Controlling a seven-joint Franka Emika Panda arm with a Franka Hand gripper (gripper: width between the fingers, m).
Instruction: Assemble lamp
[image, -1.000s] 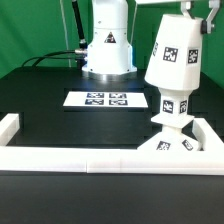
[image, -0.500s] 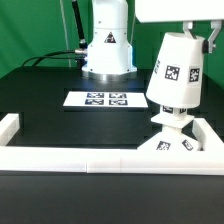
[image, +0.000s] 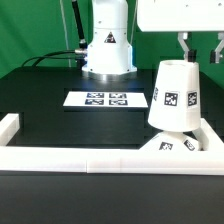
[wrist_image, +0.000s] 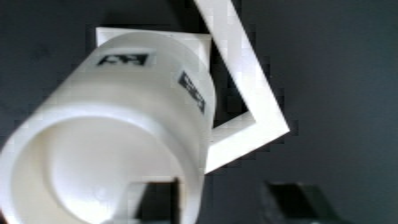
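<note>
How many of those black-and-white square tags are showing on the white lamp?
5: three on the white tapered lamp shade, two on the white flat square lamp base beneath it, by the exterior view. More may be hidden behind.

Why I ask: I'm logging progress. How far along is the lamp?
Done: the shade stands on the base; the bulb is hidden, presumably inside. In hand: nothing; the tool hangs nearly closed just above the shade. Left: the shade looks slightly tilted, so seating it squarely may remain; otherwise the lamp looks complete.
</note>
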